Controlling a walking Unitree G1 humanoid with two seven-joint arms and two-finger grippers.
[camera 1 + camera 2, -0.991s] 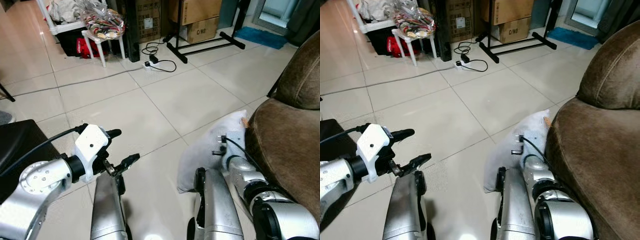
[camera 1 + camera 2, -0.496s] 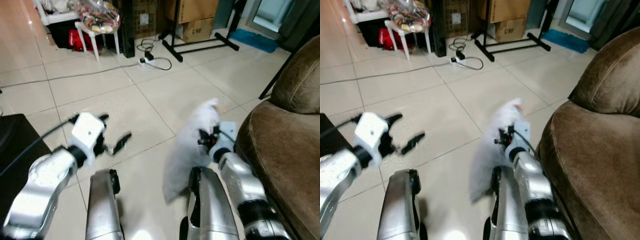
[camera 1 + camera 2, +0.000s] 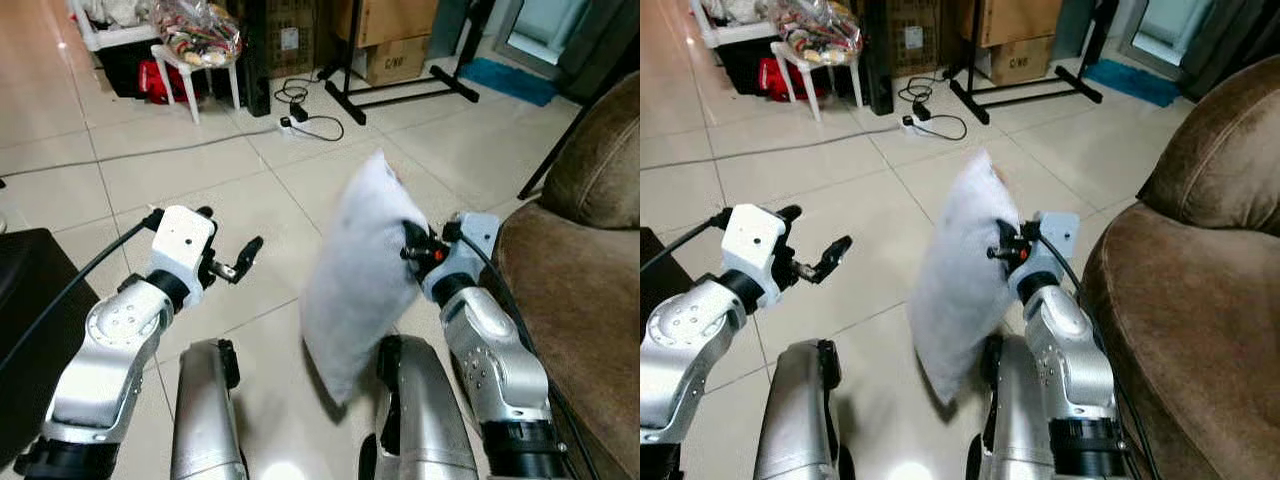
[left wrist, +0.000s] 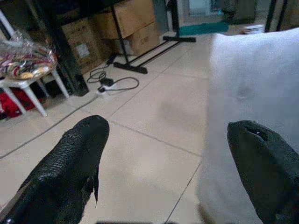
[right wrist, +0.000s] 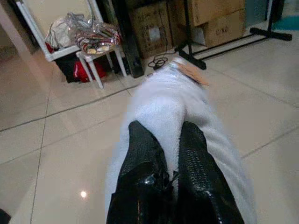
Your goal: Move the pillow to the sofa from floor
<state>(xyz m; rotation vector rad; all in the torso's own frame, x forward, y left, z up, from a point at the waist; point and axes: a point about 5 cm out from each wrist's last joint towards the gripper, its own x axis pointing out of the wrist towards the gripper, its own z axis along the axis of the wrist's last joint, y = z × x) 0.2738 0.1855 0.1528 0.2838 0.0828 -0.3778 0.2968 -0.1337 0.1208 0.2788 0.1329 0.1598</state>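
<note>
Hanging upright in the air above the tiled floor [image 3: 200, 170], the pillow [image 3: 358, 270] is a plain white, soft, slightly crumpled cushion standing on its narrow end, its upper corner pointing up and its lower corner drooping toward the robot's legs. A small orange tag [image 5: 192, 73] sits at its far top edge in the right wrist view. It is clear of the floor and just left of the brown sofa [image 3: 580, 260], not touching the seat. The right gripper [image 5: 164, 154] pinches a fold of the pillow's side, its 2 black fingers [image 5: 142, 154] closed tight on the fabric with only a thin ridge of cloth between them. The right arm is raised with the elbow bent, the forearm rising from beside the sofa's front edge and the wrist turned inward toward the pillow. The left gripper [image 3: 232, 252] is held out over the floor, left of the pillow and apart from it, its fingers spread wide with nothing in them; the left arm is bent and lifted at about the same height. A black box [image 3: 25, 300] stands at the robot's far left.
</note>
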